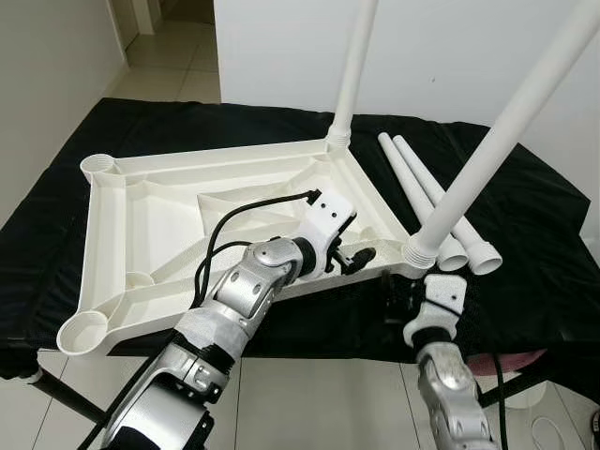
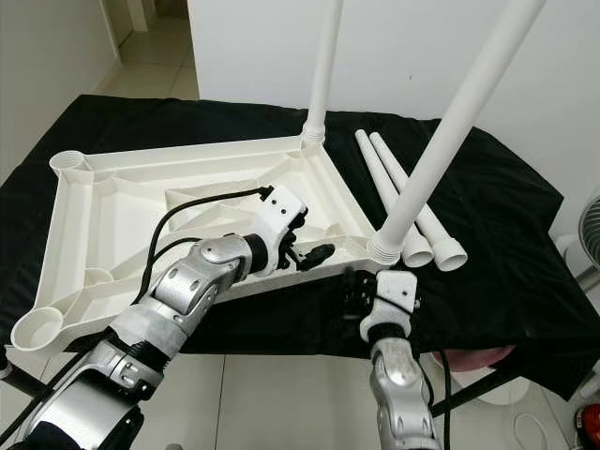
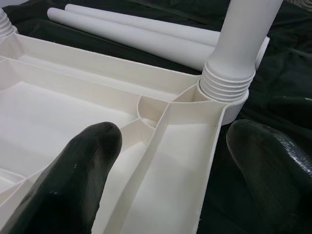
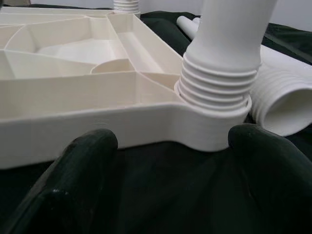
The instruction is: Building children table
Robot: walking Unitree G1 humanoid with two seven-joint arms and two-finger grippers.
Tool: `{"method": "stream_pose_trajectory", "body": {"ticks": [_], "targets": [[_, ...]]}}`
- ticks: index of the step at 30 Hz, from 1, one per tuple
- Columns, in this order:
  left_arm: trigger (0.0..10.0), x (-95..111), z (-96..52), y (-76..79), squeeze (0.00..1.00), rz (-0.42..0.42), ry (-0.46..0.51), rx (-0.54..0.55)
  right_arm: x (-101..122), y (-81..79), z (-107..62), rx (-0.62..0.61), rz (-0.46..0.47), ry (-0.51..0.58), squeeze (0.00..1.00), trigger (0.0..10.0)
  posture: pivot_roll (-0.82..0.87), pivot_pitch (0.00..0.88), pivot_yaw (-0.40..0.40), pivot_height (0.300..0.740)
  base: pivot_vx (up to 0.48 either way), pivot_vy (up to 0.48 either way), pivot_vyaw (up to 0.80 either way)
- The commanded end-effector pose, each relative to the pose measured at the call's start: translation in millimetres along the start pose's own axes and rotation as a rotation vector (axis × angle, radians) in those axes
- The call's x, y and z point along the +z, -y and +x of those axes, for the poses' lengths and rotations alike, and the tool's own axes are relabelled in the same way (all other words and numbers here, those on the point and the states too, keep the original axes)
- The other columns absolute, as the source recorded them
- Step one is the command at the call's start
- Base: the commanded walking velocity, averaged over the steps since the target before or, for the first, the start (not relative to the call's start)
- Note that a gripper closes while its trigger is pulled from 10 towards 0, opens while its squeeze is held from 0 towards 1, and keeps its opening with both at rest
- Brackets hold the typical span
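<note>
Ahead of the spread-fingered right gripper (image 4: 165, 170), near-corner leg (image 4: 226, 44) sits threaded into tabletop (image 1: 187, 216); left gripper (image 3: 165, 175) spread too; next, grab a loose leg (image 1: 422, 187).

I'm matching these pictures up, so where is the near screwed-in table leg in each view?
Left eye: near leg, rising from the tabletop's right front corner.
Right eye: right of centre.
Left wrist: upper right.
Right wrist: upper right.
Shared landmark: its ribbed threaded collar.

The upturned tabletop (image 1: 169, 220) was laid on a cloth-covered bench (image 1: 544, 234), two legs (image 1: 487, 150) standing in its right corners, two spare legs (image 1: 427, 192) laid alongside at right.
</note>
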State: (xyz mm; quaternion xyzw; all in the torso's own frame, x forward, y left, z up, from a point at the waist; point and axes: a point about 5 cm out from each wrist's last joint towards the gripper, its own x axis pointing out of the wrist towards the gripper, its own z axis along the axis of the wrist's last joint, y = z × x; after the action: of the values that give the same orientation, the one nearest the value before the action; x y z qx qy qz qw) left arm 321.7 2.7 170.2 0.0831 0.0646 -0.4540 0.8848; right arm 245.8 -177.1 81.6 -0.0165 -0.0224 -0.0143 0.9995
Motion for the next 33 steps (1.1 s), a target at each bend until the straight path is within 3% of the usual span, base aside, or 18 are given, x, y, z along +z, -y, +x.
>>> {"method": "stream_pose_trajectory", "body": {"ticks": [1,8,18,19,20,33], "targets": [[10.0,-3,0.3,6.6,0.0,0.023,-0.015,-0.06,3,3.1,-2.7,0.004,-0.018,0.025,0.0,10.0,-0.06,0.0,-0.037,0.74,0.0,0.0,0.0],[10.0,-24,2.6,22.1,0.0,0.081,-0.104,-0.179,-5,9.4,-9.9,-0.01,-0.037,-0.007,0.0,10.0,-0.07,0.002,-0.035,0.74,0.0,0.0,0.0],[10.0,-33,19.2,16.8,0.0,0.074,-0.161,-0.094,-4,13.6,-17.5,-0.011,-0.036,0.001,0.0,10.0,-0.09,0.001,-0.03,0.74,0.0,0.0,0.0],[7.0,-33,21.2,14.5,0.0,0.069,-0.166,-0.079,-5,15.4,-19.9,-0.015,-0.041,-0.004,0.0,10.0,-0.11,0.0,-0.024,0.74,0.0,0.0,0.0],[0.0,-35,22.6,13.0,0.0,0.066,-0.173,-0.069,-5,17.1,-21.4,-0.021,-0.046,-0.006,0.0,10.0,-0.11,0.0,-0.019,0.74,0.0,0.0,0.0],[0.0,-47,29.0,10.6,0.0,0.107,-0.225,-0.039,-7,19.3,-25.0,-0.051,-0.057,-0.011,0.0,10.0,-0.14,0.0,0.008,0.74,0.0,0.0,0.0]]}}
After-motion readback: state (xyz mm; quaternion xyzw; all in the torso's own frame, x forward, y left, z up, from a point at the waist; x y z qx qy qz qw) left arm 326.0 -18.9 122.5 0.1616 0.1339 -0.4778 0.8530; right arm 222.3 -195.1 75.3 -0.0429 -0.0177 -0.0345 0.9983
